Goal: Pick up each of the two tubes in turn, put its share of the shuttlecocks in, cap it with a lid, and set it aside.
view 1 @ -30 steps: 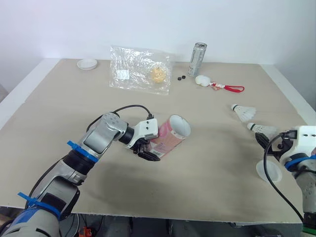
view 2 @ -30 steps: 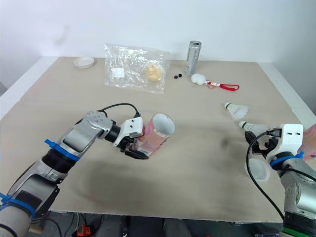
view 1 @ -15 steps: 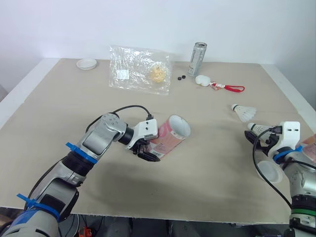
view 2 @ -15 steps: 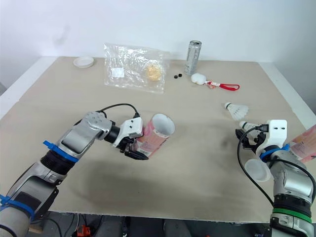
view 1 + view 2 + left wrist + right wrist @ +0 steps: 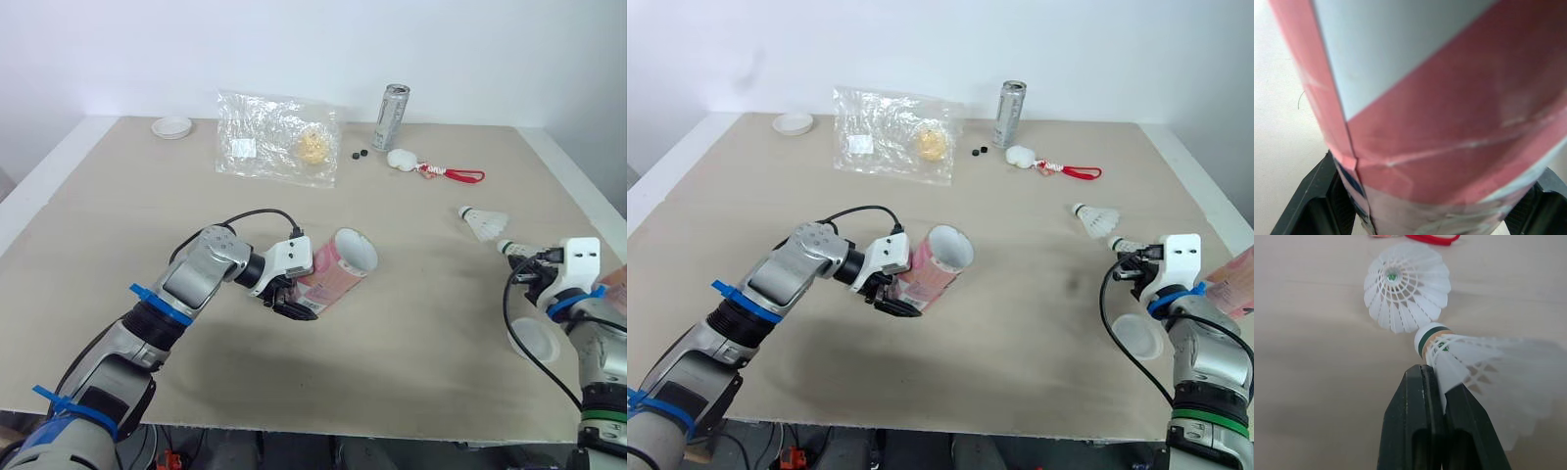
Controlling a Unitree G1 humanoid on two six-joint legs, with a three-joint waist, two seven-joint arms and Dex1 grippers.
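Note:
A pink-and-white tube [image 5: 338,266] lies tilted in mid-table with its open mouth facing away from me. My left gripper [image 5: 292,299] is closed around its lower end, and the tube's wall [image 5: 1440,112] sits between the two black fingers. At the right, my right gripper [image 5: 1430,369] is shut on the feather skirt of a shuttlecock [image 5: 1469,352], cork pointing away. A second shuttlecock [image 5: 482,222] lies just beyond it on the table. A translucent lid [image 5: 534,340] rests near my right wrist. Another pink tube [image 5: 1239,284] pokes in at the right edge.
At the back stand a crinkled plastic bag [image 5: 279,137], a metal can [image 5: 391,117], two small black pieces [image 5: 360,153] and a white charm on a red strap [image 5: 402,159]. A second white lid [image 5: 172,126] sits at the far left corner.
My right gripper moved up to the nearer shuttlecock and shut on its feathers. The left gripper and its tube have stayed put.

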